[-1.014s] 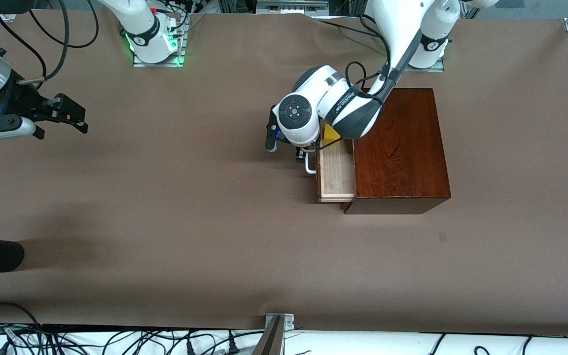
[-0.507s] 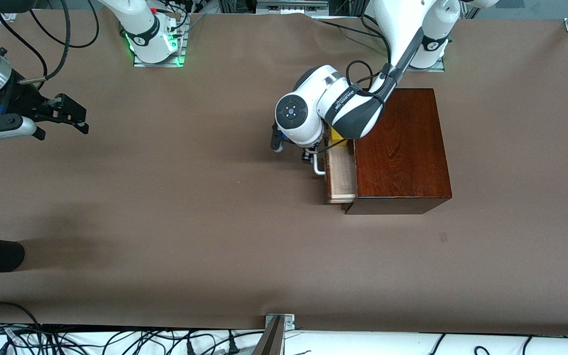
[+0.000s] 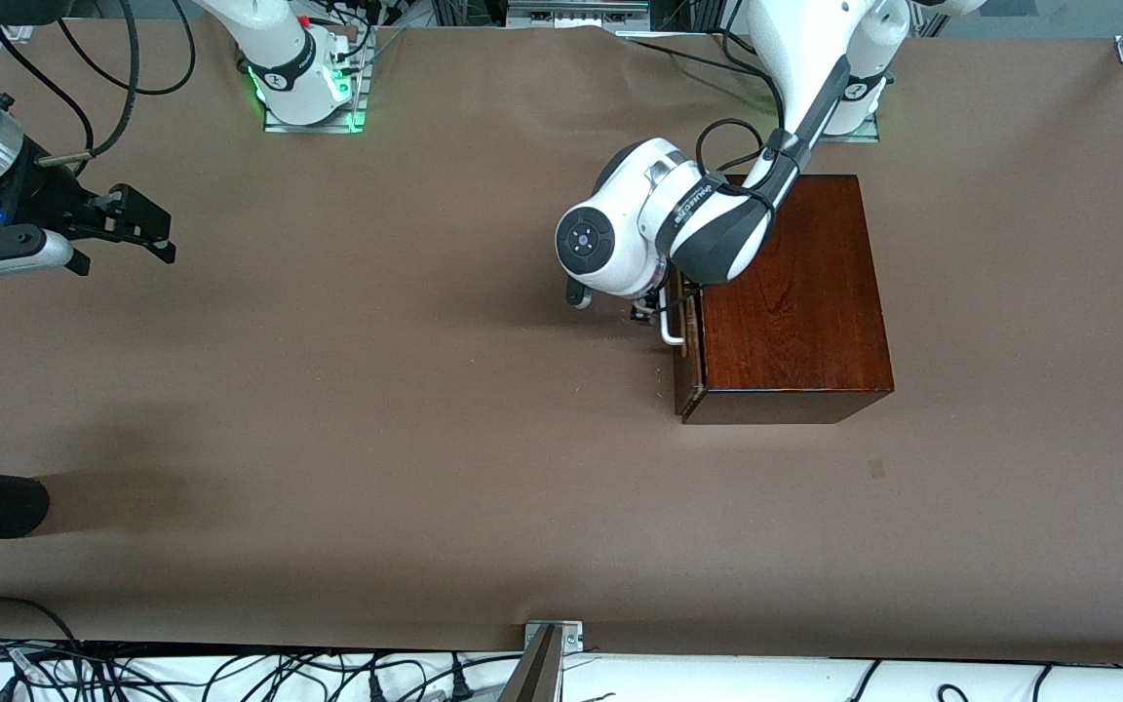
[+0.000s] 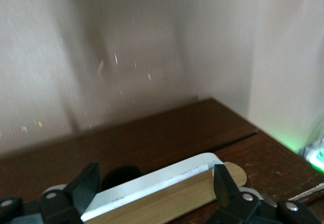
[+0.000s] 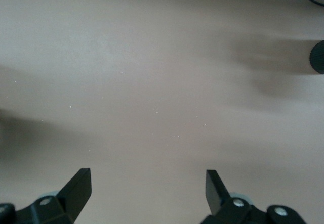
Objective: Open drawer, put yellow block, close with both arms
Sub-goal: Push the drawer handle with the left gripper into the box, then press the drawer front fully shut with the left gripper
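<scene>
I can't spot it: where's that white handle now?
In the front view, the white handle sits on the shut drawer of the wooden box, at the left gripper.

The glossy dark reddish-brown wooden box (image 3: pixel 791 292) sits on the brown surface (image 3: pixel 376 409) toward the left arm's end. Its drawer (image 3: pixel 682 351) is pushed in flush with the box front, no pale interior showing. The white U-shaped bar handle (image 3: pixel 669 330) projects from the front. The yellow block is hidden.

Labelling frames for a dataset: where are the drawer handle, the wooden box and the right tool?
drawer handle (image 3: pixel 671 331), front view, white bar.
wooden box (image 3: pixel 795 302), front view, top face.
right tool (image 3: pixel 154 234), front view, between fingertips.
</scene>
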Tool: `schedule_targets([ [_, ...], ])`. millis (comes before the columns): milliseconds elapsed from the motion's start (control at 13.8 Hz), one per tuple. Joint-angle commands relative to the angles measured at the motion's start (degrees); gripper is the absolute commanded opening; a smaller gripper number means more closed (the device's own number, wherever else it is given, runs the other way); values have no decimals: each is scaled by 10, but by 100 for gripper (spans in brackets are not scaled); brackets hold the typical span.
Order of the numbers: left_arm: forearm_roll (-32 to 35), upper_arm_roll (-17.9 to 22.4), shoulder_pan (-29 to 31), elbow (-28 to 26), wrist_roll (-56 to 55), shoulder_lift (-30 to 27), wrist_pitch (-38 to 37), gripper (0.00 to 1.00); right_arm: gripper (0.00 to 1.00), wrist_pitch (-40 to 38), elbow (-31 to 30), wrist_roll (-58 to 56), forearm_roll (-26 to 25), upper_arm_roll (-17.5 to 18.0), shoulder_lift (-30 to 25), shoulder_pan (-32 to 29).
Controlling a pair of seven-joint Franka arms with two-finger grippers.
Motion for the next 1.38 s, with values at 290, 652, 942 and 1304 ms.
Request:
schedule_targets([
  [290,25,5,14,-1,12,-30,-20,100,100,-9,10,0,-1,1,4,-5],
  [652,-4,4,49,66,10,-63,-19,100,100,-7,10,2,-2,1,3,-5],
  [942,4,7,114,130,10,-88,-19,100,100,-7,10,2,-3,1,3,-5],
  [1304,10,9,205,198,8,-83,-21,100,100,-6,10,0,-3,0,3,-6],
])
